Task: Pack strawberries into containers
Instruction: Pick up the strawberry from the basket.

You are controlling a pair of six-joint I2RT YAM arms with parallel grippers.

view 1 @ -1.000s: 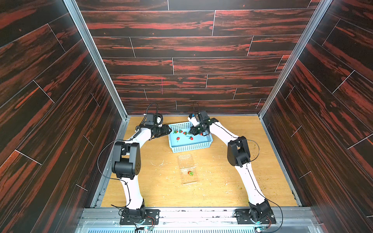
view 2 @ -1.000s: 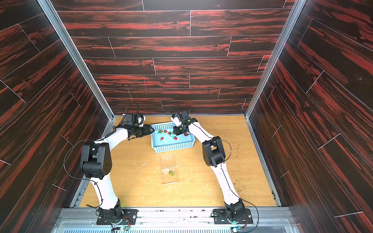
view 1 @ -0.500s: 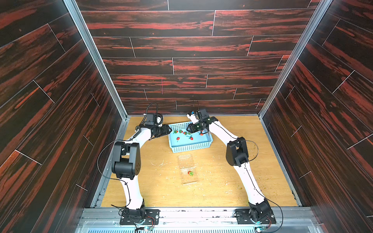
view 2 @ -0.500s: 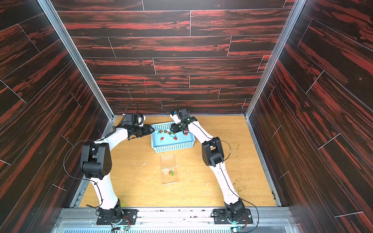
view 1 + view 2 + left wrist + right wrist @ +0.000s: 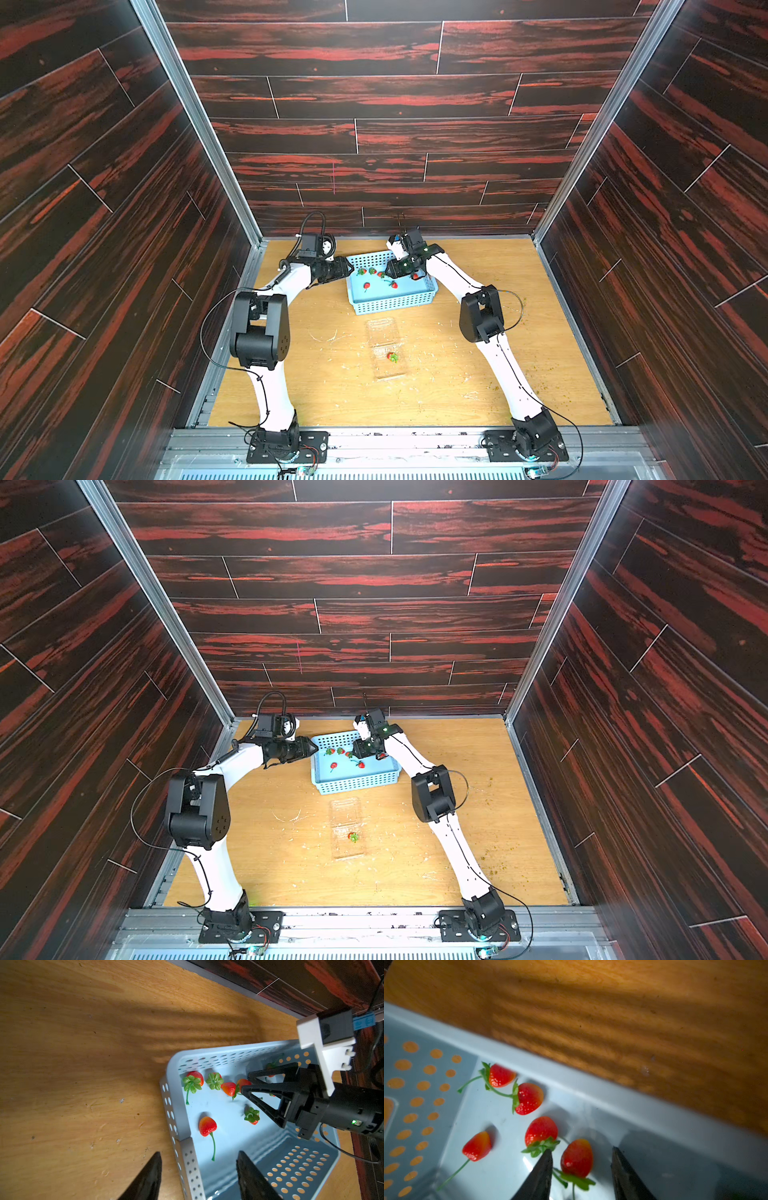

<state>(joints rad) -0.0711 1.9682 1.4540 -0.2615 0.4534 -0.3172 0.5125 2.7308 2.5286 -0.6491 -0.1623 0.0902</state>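
The right gripper (image 5: 581, 1149), jaws parted, brackets a strawberry (image 5: 577, 1159); contact is hard to judge. The left gripper (image 5: 198, 1151), spread and empty, straddles the basket (image 5: 188, 1159) wall, its fingers cut off.

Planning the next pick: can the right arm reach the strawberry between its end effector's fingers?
Probably yes: the open right end effector straddles that strawberry on the basket floor; nothing blocks it.

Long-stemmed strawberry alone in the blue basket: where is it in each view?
Top view: long-stemmed strawberry on the blue basket floor, in front of the corner cluster.
Top view: strawberry in the same spot.
Left wrist: strawberry just inside the wall, apart from the cluster.
Right wrist: strawberry beside the perforated wall.
Shared landmark: the basket, in all four.
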